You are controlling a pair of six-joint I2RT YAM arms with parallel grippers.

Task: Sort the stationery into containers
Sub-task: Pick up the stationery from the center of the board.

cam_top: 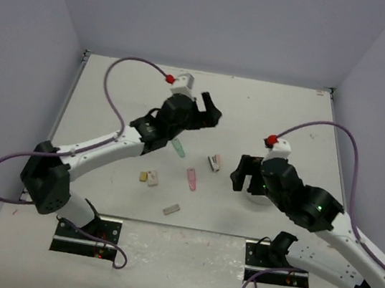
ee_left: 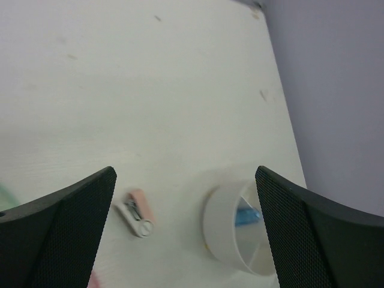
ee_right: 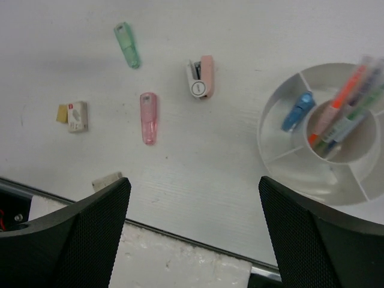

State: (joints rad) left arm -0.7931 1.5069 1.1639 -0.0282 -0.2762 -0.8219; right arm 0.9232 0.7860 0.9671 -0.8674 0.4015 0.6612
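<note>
Organizer [ee_right: 288, 171] holds pens [ee_right: 343, 113], visible only from the right wrist view.

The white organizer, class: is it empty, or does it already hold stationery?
Partly filled. The organizer holds a blue piece in one outer compartment and several pens leaning in its centre well.

White divided organizer [ee_right: 287, 175], pens [ee_right: 344, 107] and blue piece [ee_right: 298, 111] inside; pink piece [ee_right: 148, 117], green piece [ee_right: 127, 45] flat alongside.

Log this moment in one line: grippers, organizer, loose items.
left gripper open | right gripper open | organizer: blue piece, pens | loose: green piece, pink piece, stapler, white block, tan block, grey block
</note>
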